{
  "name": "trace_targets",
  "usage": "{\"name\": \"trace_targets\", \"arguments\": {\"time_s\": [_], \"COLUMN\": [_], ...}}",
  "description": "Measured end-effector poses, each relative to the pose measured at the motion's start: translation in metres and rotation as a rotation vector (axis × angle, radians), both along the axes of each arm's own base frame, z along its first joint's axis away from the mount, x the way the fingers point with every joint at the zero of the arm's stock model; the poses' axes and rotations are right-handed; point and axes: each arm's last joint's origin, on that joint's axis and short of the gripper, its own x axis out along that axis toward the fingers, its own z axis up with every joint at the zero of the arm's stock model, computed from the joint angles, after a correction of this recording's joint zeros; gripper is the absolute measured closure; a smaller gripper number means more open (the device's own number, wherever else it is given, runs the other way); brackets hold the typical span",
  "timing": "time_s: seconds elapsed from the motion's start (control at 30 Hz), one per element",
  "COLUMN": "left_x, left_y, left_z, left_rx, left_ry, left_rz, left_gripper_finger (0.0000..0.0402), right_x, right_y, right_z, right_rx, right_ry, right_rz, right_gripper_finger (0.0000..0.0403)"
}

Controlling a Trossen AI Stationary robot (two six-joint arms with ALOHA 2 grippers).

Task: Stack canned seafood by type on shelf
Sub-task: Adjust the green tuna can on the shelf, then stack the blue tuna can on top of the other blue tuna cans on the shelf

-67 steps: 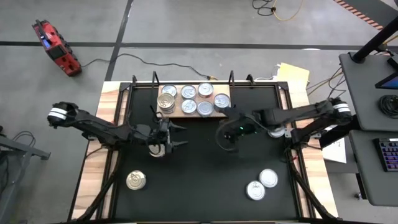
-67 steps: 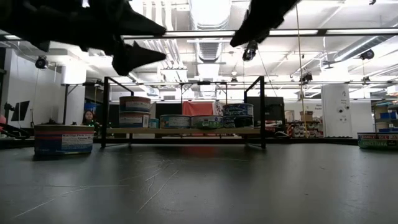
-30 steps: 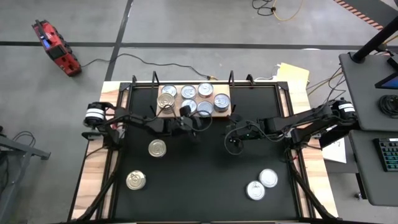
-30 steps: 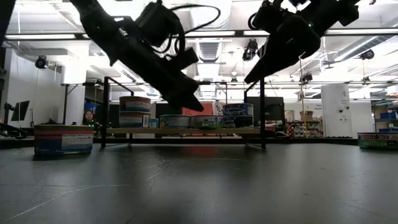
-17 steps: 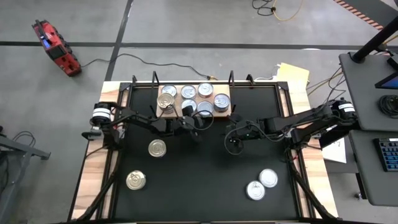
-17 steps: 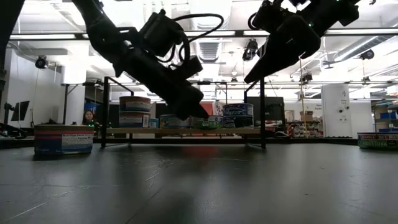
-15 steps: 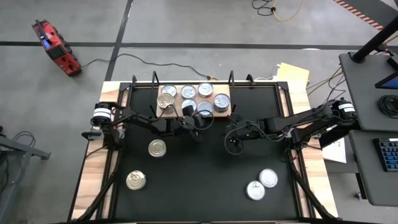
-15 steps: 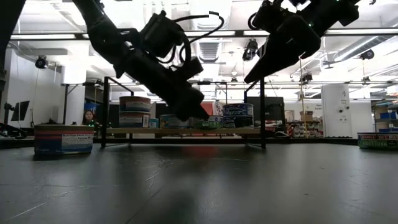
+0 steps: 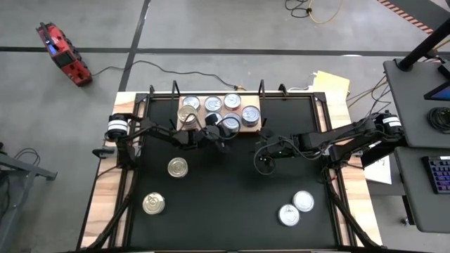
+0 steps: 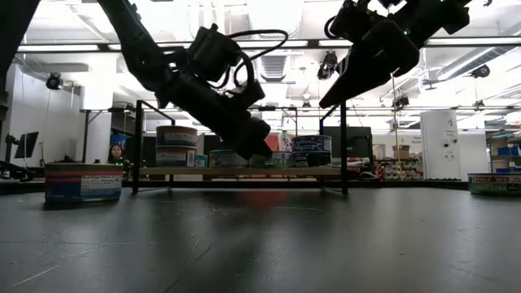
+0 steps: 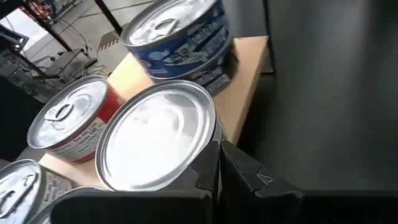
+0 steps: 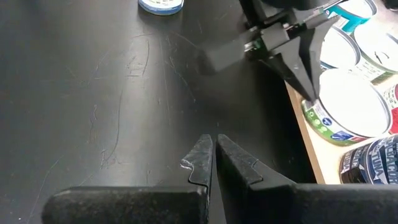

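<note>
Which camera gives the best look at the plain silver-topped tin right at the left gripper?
The left wrist view: the plain silver-topped tin fills it. The right wrist view shows it partly, the high view tiny, the low view hides it.

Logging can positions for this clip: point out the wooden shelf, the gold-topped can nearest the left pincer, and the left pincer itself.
shelf (image 9: 256, 125): high view, bare right front corner.
gold-topped can (image 9: 178, 167): high view, middle of lid.
left pincer (image 9: 221, 143): high view, between its shut fingertips.
</note>
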Motion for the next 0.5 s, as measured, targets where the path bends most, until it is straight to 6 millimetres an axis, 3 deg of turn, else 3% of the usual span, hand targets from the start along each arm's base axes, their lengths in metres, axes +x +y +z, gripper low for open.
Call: {"name": "trace_targets", "arguments": {"time_s": [0.3, 0.5], "left_x": [0.0006, 0.0049], "left_y": [0.0045, -0.0041], "left_z": [0.0021, 0.008], "left_rx": [-0.007, -0.011], "left_ry": [-0.017, -0.037], "left_rz": [0.028, -0.005], "left_gripper_finger": [0.0402, 0.0401], "right_x": [0.0, 0.0], "right_y": [0.0, 0.0], "right_z": [0.0, 0.0], "right_rx": [0.0, -0.001], "right_ry": [0.0, 0.0], "right_rz": [0.0, 0.0], "right_gripper_finger": [0.039, 0.039]}}
